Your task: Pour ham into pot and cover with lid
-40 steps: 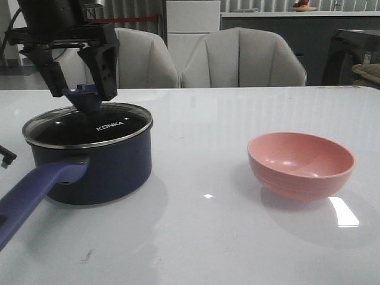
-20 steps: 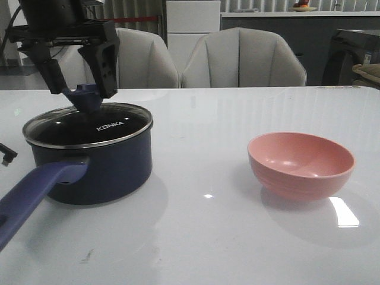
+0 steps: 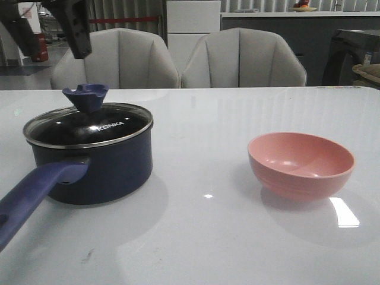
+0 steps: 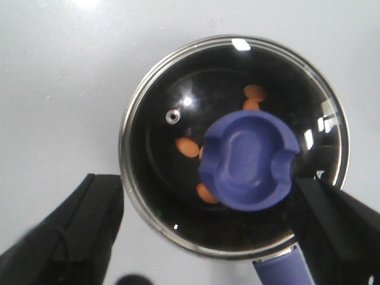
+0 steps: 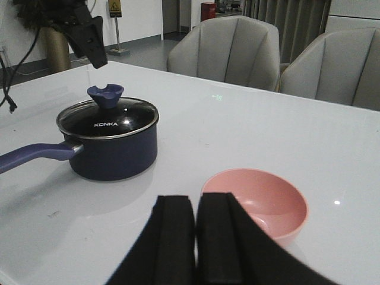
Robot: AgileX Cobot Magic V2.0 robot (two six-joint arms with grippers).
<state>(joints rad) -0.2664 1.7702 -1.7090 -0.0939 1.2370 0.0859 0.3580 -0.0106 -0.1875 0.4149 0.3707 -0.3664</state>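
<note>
Over the pot (image 3: 95,163), the lid (image 3: 89,124), left end effector (image 3: 50,32) spread above.

The pot (image 3: 89,163) stands on the bench (image 3: 208,237), with the lid (image 3: 89,127) seated on its rim and the ham (image 4: 187,146) lying inside it under the lid. The bowl (image 3: 301,164) sits on the bench well to the right of the pot. Two chairs (image 3: 243,58) stand behind the bench, beyond the pot, and the left claw (image 3: 47,27) hangs above the pot, apart from the lid.
</note>
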